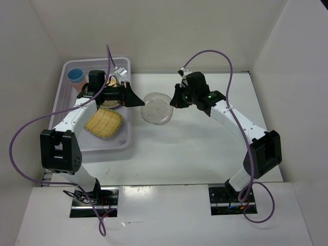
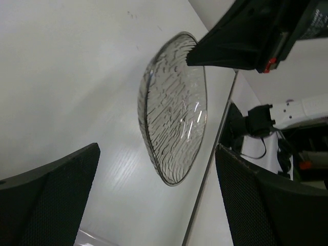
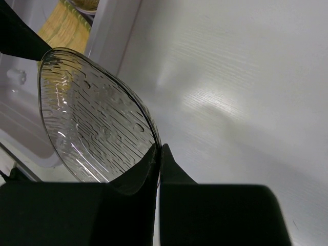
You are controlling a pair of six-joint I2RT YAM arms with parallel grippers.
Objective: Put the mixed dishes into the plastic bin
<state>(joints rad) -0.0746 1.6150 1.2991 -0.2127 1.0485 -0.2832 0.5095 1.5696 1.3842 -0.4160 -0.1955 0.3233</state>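
Note:
My right gripper [image 1: 176, 101] is shut on the rim of a clear speckled saucer [image 1: 157, 109] and holds it tilted above the table, just right of the plastic bin [image 1: 65, 69]. The wrist view shows the jaws [image 3: 160, 154] pinching the saucer's edge [image 3: 97, 123]. My left gripper [image 1: 137, 100] is open and empty over the bin's right rim, facing the saucer [image 2: 174, 107]; its fingers [image 2: 51, 189] stand wide apart. In the bin lie a blue cup [image 1: 76, 75], a yellow woven plate [image 1: 104, 124] and an orange-yellow plate [image 1: 111, 82], partly hidden by the left arm. No lavender bowl shows.
White walls enclose the table on three sides. The bin's right wall [image 3: 110, 31] stands close to the held saucer. Purple cables loop above both arms.

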